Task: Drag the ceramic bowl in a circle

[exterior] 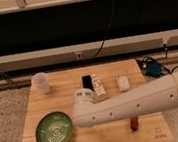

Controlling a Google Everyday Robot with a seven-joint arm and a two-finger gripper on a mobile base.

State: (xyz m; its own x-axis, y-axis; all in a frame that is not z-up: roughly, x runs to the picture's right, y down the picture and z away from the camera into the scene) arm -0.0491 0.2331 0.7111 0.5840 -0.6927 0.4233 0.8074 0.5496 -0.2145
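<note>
Wooden tabletop (143, 133) carries the green bowl (54, 131) at its front-left corner, and the gripper (74, 122) sits at the bowl's right rim, jaws spread wide, seemingly to hook that rim for dragging.

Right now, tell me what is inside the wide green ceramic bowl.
The wide green ceramic bowl shows only its pale ring pattern, nothing in it. The gripper at the end of the white arm sits just right of it, leaving its right edge in view.
</note>
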